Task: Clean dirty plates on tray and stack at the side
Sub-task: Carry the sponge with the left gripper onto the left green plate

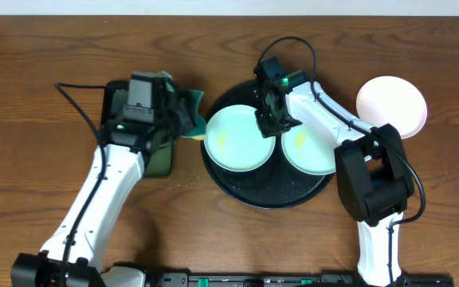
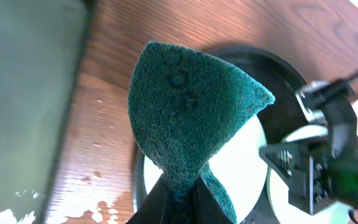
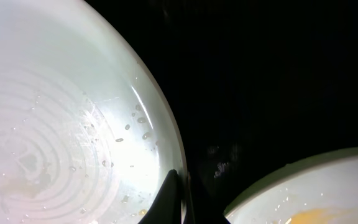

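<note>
The left claw (image 2: 180, 199) pinched a green pad (image 2: 191, 118), held over the tray (image 1: 265, 195) at its rim. The right claw (image 1: 268, 115) was pressed onto the rim of a plate (image 1: 233, 139) lying on the tray. A second plate (image 1: 313, 155) lay on the tray just beside that claw, and a third plate (image 1: 391, 105) sat on the table (image 1: 38, 64) well beyond it.

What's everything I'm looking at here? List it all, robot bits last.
mint plate: one, pale mint, on the tray, pad side
second mint plate: one, pale mint, on the tray beside it
white plate: one, white, on the table beyond the tray
tray: one, black, round, centre
scouring pad: one, dark green, in the left gripper
rectangular tray: one, dark green, under the left arm
table: one, brown wood
left gripper: clamps the scouring pad
right gripper: pinches the mint plate's rim
</note>
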